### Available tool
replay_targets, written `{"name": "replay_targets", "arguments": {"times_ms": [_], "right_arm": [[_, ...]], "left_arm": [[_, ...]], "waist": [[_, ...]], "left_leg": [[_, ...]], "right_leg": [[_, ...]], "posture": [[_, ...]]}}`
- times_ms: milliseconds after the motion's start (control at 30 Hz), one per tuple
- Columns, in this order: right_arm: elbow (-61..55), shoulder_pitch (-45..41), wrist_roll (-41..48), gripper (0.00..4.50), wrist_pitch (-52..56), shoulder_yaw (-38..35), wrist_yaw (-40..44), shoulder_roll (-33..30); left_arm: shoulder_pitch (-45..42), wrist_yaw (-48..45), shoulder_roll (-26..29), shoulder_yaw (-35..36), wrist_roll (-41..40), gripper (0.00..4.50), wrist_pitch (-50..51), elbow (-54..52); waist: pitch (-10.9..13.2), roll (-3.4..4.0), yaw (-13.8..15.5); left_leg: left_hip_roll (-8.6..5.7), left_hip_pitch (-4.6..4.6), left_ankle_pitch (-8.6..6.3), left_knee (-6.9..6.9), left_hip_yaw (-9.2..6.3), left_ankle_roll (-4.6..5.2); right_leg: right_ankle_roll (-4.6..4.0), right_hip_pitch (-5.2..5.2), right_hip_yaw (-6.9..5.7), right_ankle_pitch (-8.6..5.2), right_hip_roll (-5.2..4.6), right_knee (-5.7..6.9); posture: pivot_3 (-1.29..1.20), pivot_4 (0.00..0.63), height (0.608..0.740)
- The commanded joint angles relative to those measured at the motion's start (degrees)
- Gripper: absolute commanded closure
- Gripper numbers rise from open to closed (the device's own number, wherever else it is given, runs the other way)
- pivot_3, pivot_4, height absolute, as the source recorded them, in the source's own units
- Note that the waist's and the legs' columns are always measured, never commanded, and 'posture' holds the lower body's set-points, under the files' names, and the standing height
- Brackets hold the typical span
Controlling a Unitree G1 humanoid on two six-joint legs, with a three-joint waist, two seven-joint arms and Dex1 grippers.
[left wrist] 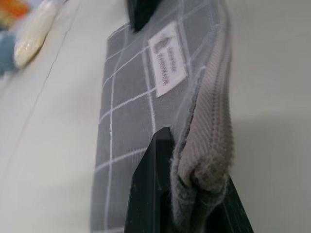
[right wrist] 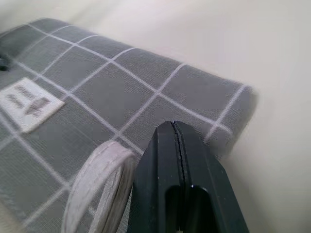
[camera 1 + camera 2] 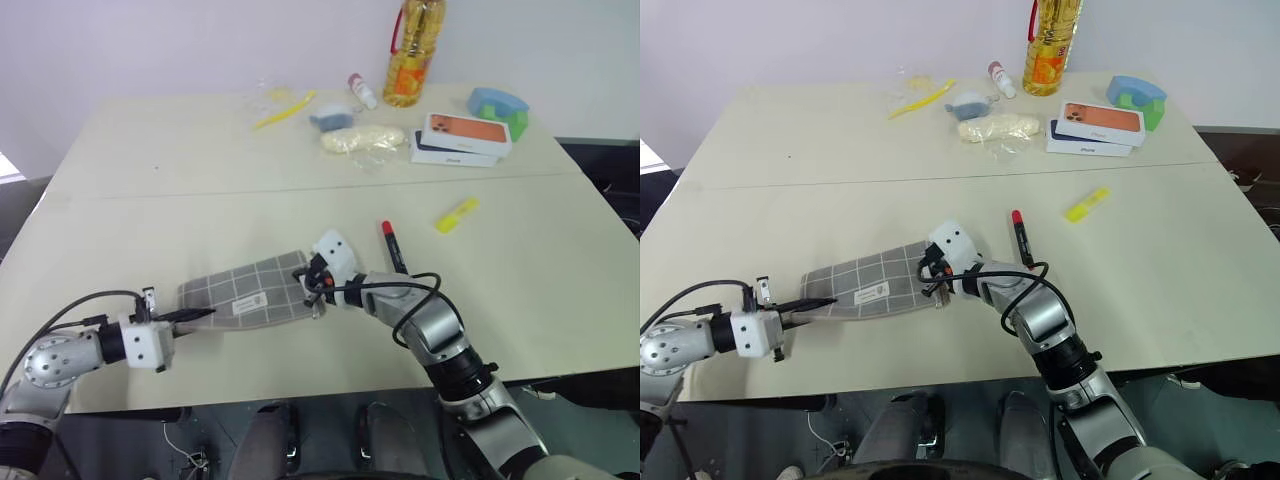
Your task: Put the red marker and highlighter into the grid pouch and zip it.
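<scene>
My biggest worry is the grid pouch (image 3: 250,292) itself; my left gripper (image 3: 196,315) is clenched on its near end, fabric bunched between the fingers in the left wrist view, and my right gripper (image 3: 314,287) is closed tight at the other end, beside the pale loop there; whether it has the zipper pull or merely rests by it I cannot tell, so a pull along the zipper line could slide off and leave the mouth closed. If the left pinch holds only one soft layer, the whole pouch may drag across the table (image 3: 150,200) instead of opening. Smaller risks follow; the red marker (image 3: 393,245) lies just beyond my right wrist and a sweep of that arm could roll it away; the highlighter (image 3: 456,214) sits further off toward the right, apart from everything, and neither is in the pouch yet.

The table is broad, pale cream and smooth, with a seam running across it, so little friction will hold things in place; a plain white wall stands behind. Along the far edge: an oil bottle (image 3: 413,52), stacked phone boxes (image 3: 462,138), a blue and green object (image 3: 500,104), a bagged pale lump (image 3: 362,139), a yellow stick (image 3: 284,109), a small red-capped bottle (image 3: 361,90).
</scene>
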Motion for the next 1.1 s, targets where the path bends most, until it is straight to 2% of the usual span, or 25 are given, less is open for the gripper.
{"name": "replay_targets", "arguments": {"times_ms": [33,67,200,300,500,833,1100], "right_arm": [[-1.63,-2.17,-0.35,4.00,-2.59,-8.18,-1.01,-3.94],[-1.62,-3.08,-0.37,3.77,-2.93,-10.44,-1.32,-5.51],[-1.70,-5.03,-0.44,1.71,-3.09,-16.10,-2.68,-8.97],[-4.26,-4.31,1.99,0.20,-1.17,-19.14,-0.38,-11.28],[-12.98,0.24,7.58,0.20,3.18,-16.98,4.89,-11.05],[-12.86,-0.54,7.07,0.20,7.69,-15.42,-2.14,-4.69],[-12.63,-0.76,7.19,0.20,7.42,-15.50,-3.07,-4.13]], "left_arm": [[0.42,2.97,-0.58,0.94,-4.50,4.50,15.31,-8.87],[-0.18,4.87,-1.59,1.14,-4.37,4.50,18.77,-10.48],[-1.97,10.07,-5.08,1.56,-2.70,4.50,26.46,-14.44],[-3.99,14.57,-9.26,0.96,-1.15,4.50,29.76,-16.21],[-7.02,15.93,-14.00,-2.56,2.72,4.50,30.76,-17.41],[-9.64,15.60,-16.77,-3.76,4.97,4.50,30.68,-17.24],[-9.25,14.37,-15.91,-3.86,6.38,4.50,29.11,-16.79]], "waist": [[0.04,-0.01,0.03],[0.05,0.01,-0.05],[0.07,0.05,-0.28],[0.07,0.04,-0.22],[0.07,0.04,-0.13],[0.07,0.02,-0.05],[0.06,0.02,-0.08]], "left_leg": [[0.00,-0.01,0.00,0.01,0.00,0.00],[-0.01,-0.01,0.00,0.01,0.00,0.00],[0.07,-0.05,0.05,-0.02,0.02,-0.06],[0.14,-0.04,0.10,-0.14,0.04,-0.13],[0.14,-0.06,0.10,-0.13,0.08,-0.12],[0.12,-0.06,0.11,-0.08,0.06,-0.13],[0.12,-0.06,0.11,-0.09,0.06,-0.12]], "right_leg": [[0.00,0.01,0.00,0.00,0.01,0.00],[0.01,0.04,0.00,0.00,0.02,0.00],[0.02,0.18,0.00,0.00,0.15,0.04],[0.02,0.14,-0.01,-0.02,0.23,0.05],[0.02,0.14,-0.01,-0.02,0.22,0.03],[0.02,0.15,0.00,-0.02,0.20,0.04],[0.02,0.14,0.00,-0.02,0.21,0.04]], "posture": [[0.00,0.150,0.740],[0.00,0.150,0.740],[0.00,0.150,0.740],[0.00,0.150,0.740],[0.00,0.150,0.740],[0.00,0.150,0.740],[0.00,0.150,0.740]]}}
